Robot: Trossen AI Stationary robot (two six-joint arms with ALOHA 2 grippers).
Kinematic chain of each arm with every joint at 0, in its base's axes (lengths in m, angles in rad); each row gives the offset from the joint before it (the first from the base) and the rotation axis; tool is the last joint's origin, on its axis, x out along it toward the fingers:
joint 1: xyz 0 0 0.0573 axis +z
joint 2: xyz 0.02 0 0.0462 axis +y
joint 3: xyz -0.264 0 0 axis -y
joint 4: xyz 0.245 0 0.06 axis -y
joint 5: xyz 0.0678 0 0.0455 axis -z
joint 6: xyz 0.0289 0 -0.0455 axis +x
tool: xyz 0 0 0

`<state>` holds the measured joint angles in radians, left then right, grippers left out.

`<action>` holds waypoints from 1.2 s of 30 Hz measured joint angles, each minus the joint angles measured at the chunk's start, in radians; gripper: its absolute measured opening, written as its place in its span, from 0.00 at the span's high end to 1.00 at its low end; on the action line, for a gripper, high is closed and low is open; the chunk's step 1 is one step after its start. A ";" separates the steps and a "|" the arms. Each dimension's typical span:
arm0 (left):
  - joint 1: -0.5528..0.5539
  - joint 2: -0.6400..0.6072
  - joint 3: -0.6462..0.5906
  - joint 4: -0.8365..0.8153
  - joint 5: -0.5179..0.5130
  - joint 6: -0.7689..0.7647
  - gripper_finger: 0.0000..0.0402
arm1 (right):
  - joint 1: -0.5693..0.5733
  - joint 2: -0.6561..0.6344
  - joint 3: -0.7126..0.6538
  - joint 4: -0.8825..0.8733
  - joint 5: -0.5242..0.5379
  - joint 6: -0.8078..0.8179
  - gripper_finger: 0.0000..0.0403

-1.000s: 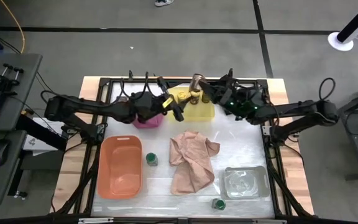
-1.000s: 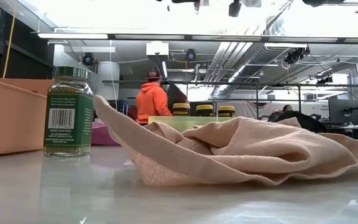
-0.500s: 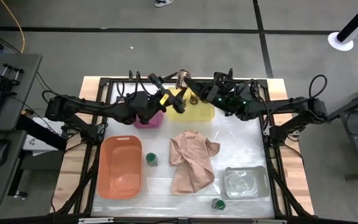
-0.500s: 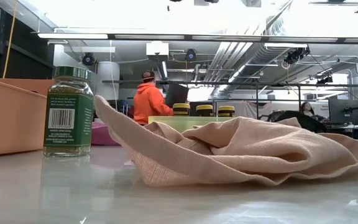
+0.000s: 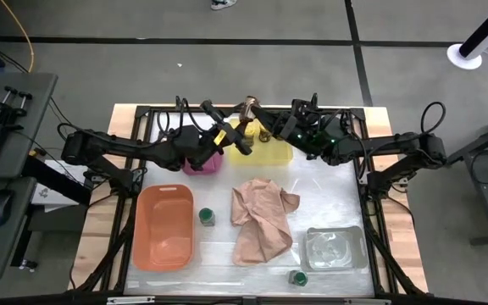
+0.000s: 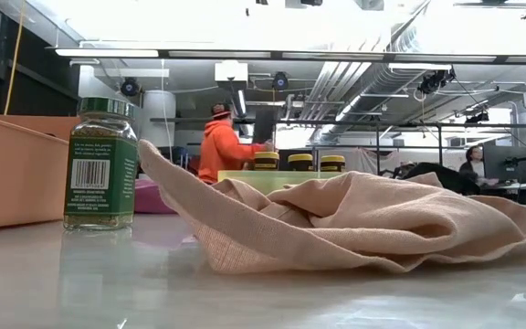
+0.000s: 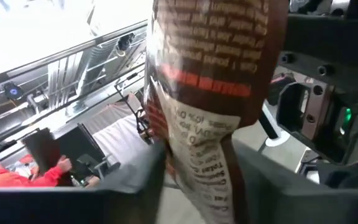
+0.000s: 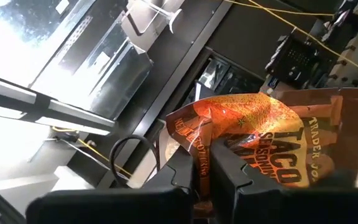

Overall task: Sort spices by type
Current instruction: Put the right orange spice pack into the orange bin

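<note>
A brown-orange spice packet point(image 5: 246, 108) hangs in the air above the far edge of the counter point(image 5: 329, 199), over the left end of the yellow tray point(image 5: 265, 151), and both arms meet on it. The left claw point(image 5: 237, 135) reaches it from the left; in its wrist view the packet point(image 7: 213, 93) stands between its two dark fingers point(image 7: 135, 180), which are still closing around the lower end. The right claw point(image 5: 261, 119) comes from the right and is closed on the crumpled orange end of the packet point(image 8: 260, 134), seen between its fingers point(image 8: 229, 174).

Under them, three yellow-lidded jars point(image 6: 300, 162) stand in a row in the yellow tray point(image 6: 272, 176), with a pink cloth point(image 5: 200, 163) just left of the tray. The middle of the counter holds a tan cloth point(image 5: 263, 218). One green-lidded jar point(image 5: 206, 217) stands between that cloth and the orange tray point(image 5: 165, 227); another green-lidded jar point(image 5: 298, 277) sits near the front edge, beside the clear tray point(image 5: 335, 248). Bare counter lies right of the tan cloth, behind the clear tray.
</note>
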<state>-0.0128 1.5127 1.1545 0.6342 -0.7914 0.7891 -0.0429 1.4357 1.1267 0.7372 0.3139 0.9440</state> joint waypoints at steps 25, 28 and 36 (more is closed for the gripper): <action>-0.076 -0.275 -0.001 -1.337 -0.066 -0.842 0.99 | -0.078 -0.189 0.001 -0.080 -0.036 -0.316 0.43; -0.105 -0.341 -0.001 -1.613 0.170 -1.217 1.00 | -0.101 -0.226 0.000 -0.194 -0.037 -0.316 0.43; -0.209 -0.395 -0.001 -1.928 0.678 -1.539 1.00 | -0.156 -0.247 0.000 -0.368 -0.063 -0.316 0.42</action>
<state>-0.2222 1.1178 1.1538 -1.2936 -0.1131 -0.7503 -0.1988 1.1882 1.1267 0.3689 0.2504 0.6284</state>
